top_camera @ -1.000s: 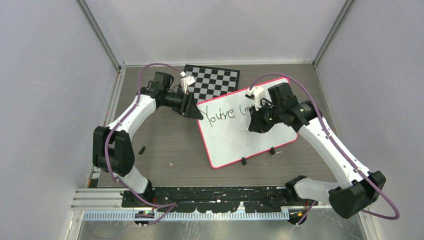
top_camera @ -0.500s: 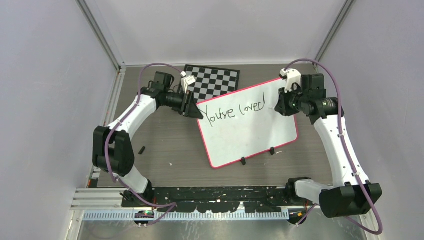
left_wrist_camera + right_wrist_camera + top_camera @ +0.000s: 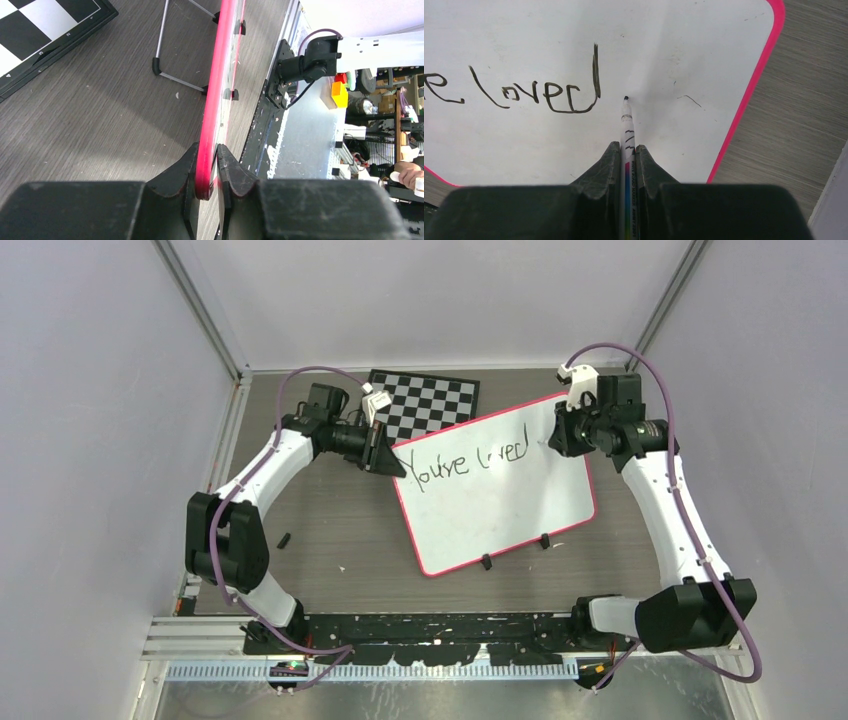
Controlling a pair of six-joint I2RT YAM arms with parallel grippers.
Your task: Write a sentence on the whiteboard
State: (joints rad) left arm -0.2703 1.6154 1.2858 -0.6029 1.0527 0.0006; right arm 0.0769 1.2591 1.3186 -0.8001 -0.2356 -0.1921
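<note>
The whiteboard [image 3: 500, 510] with a pink-red frame lies tilted on the table, two black clips on its near edge. The sentence [image 3: 468, 462] on it reads "You're loved" in black in one line; its end shows in the right wrist view [image 3: 549, 92]. My left gripper [image 3: 383, 452] is shut on the board's left corner, its fingers pinching the pink rim [image 3: 212, 125]. My right gripper [image 3: 556, 438] is shut on a white marker [image 3: 627, 135] whose black tip sits just right of the last "d", close to the board.
A black-and-white checkerboard [image 3: 425, 400] lies behind the whiteboard's left end. A small dark scrap [image 3: 285, 539] lies on the wood table left of the board. Grey walls close in on both sides and the back. A metal stand leg [image 3: 165, 50] shows under the board.
My right arm swung from the board's middle to its far right end, and the word "loved" now stands uncovered. The left arm has not moved.
</note>
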